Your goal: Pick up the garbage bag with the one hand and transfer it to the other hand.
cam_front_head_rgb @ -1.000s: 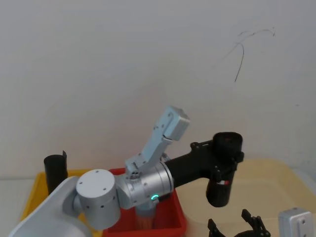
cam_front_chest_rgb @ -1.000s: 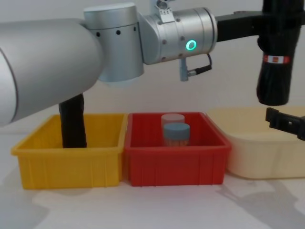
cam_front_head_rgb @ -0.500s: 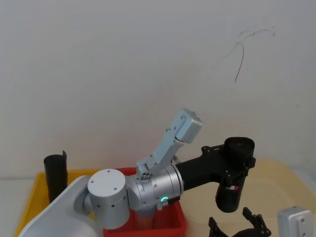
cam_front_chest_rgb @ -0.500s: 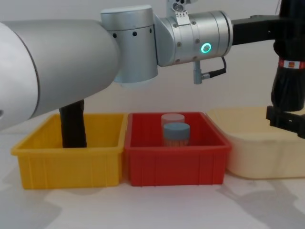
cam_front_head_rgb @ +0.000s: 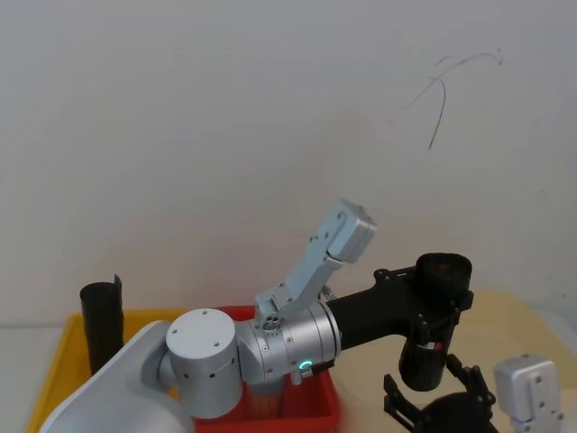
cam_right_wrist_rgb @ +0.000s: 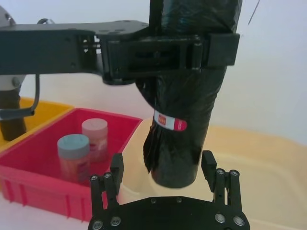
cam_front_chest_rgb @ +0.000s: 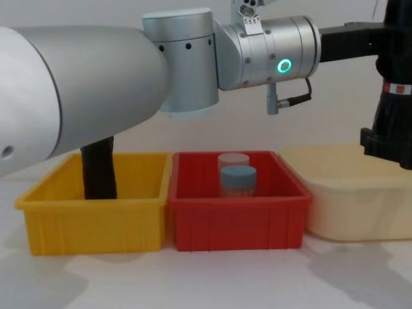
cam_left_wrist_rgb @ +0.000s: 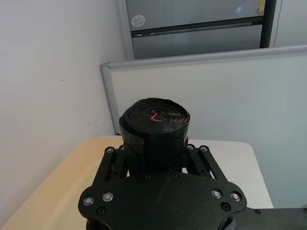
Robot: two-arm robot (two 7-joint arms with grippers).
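The garbage bag (cam_right_wrist_rgb: 184,96), a black roll with a red-and-white label band (cam_right_wrist_rgb: 170,122), hangs upright above the cream bin. My left gripper (cam_front_head_rgb: 440,296) on its silver arm with the green ring is shut on the roll's upper part; the left wrist view shows the roll's top (cam_left_wrist_rgb: 154,125) between the jaws. My right gripper (cam_right_wrist_rgb: 163,167) is open just below, one finger (cam_right_wrist_rgb: 116,168) on each side of the roll's lower end, with a gap on the left side. In the head view the right gripper (cam_front_head_rgb: 442,401) sits under the bag (cam_front_head_rgb: 424,356).
A yellow bin (cam_front_chest_rgb: 90,212) on the left holds a plain black roll (cam_front_chest_rgb: 98,167). The red bin (cam_front_chest_rgb: 238,219) in the middle holds two capped jars (cam_front_chest_rgb: 237,180). The cream bin (cam_front_chest_rgb: 354,199) stands on the right beneath both grippers.
The left arm has carried the bag farther right and lower. The right gripper has come up, so its fingers now flank the bag's lower end.
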